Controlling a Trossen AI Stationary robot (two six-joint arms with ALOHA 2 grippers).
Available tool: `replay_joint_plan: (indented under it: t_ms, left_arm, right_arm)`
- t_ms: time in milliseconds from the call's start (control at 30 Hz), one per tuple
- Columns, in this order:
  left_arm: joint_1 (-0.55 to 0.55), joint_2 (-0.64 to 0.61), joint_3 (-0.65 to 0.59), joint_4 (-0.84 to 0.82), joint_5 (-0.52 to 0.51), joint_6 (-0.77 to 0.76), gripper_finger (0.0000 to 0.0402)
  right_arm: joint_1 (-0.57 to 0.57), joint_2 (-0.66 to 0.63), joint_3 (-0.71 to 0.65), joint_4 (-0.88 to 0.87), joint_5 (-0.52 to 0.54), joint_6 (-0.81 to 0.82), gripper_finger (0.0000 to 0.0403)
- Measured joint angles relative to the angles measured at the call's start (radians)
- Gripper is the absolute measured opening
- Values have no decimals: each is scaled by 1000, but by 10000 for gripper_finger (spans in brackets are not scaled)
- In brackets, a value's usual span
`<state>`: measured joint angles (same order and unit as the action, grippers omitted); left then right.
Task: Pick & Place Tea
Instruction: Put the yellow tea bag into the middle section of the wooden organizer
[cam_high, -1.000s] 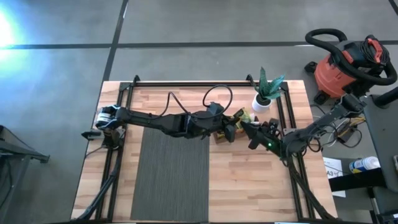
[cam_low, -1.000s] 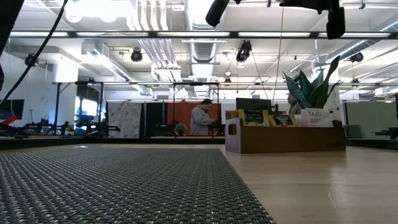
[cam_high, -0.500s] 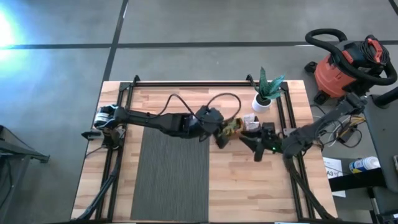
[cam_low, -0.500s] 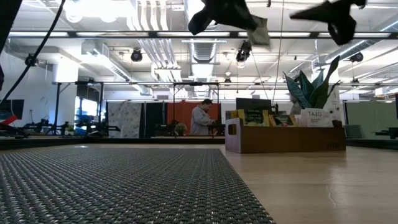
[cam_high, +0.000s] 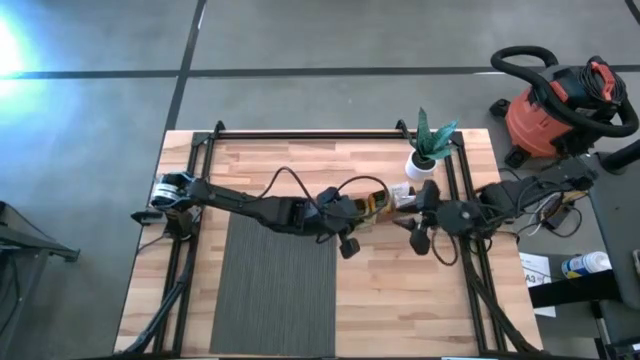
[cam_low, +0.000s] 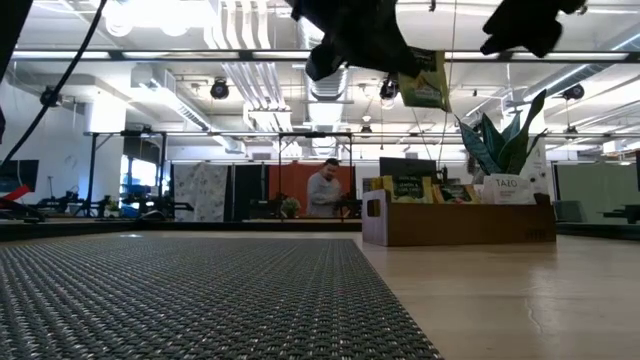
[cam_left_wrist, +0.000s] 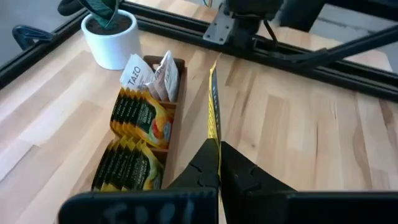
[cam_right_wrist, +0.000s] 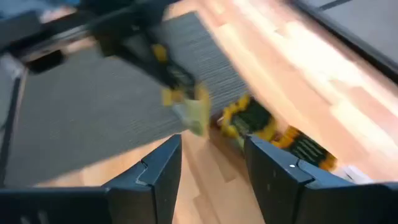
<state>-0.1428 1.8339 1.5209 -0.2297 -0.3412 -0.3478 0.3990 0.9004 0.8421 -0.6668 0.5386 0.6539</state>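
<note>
Yellow-green tea sachet (cam_left_wrist: 212, 102), edge-on

A mat (cam_high: 278, 280) is laid on the worktop (cam_high: 400, 300) toward its left front. A tray (cam_left_wrist: 176, 112) of sachets (cam_left_wrist: 134, 134) is set near the back right corner, just before a potted plant (cam_high: 424, 150).

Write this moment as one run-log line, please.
left tool: shut on yellow tea sachet, lifted above table | right tool: open, empty, raised near tray | tray: yellow and white sachets inside
</note>
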Motion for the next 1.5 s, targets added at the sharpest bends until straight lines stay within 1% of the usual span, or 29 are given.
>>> replay_joint_plan:
  t_ms: [133,200,433,533,600,800,933,1067,1167,1300,1500]
  left_arm:
    - [8,0,-54,87,0,4,0]
    - [11,0,-72,110,0,8,0]
    - [17,0,-105,109,-1,38,0]
    - [18,0,-105,117,-1,72,0]
    - [19,0,-105,122,-1,100,0]
    - [31,-2,-114,125,-6,137,0]
    - [43,-2,-133,126,-47,139,0]
    - [48,-2,-136,131,-38,154,0]
    - [48,-2,-136,178,-11,190,0]
    - [48,-2,-136,197,6,215,0]
    - [49,-2,-136,159,9,216,0]
  right_arm:
    - [-100,77,87,-26,-190,-176,165]
    - [-141,119,125,-50,-241,-268,164]
    - [-225,262,261,-146,-252,-528,164]
    - [-258,328,309,-151,-257,-606,164]
    - [-281,374,337,-161,-281,-644,164]
    - [-328,466,387,-171,-378,-691,164]
    - [-335,481,393,-173,-414,-692,164]
    - [-335,485,390,-174,-417,-684,162]
    - [-336,493,390,-171,-412,-686,153]
    - [-342,519,388,-165,-409,-698,137]
    - [-345,537,387,-165,-409,-699,104]
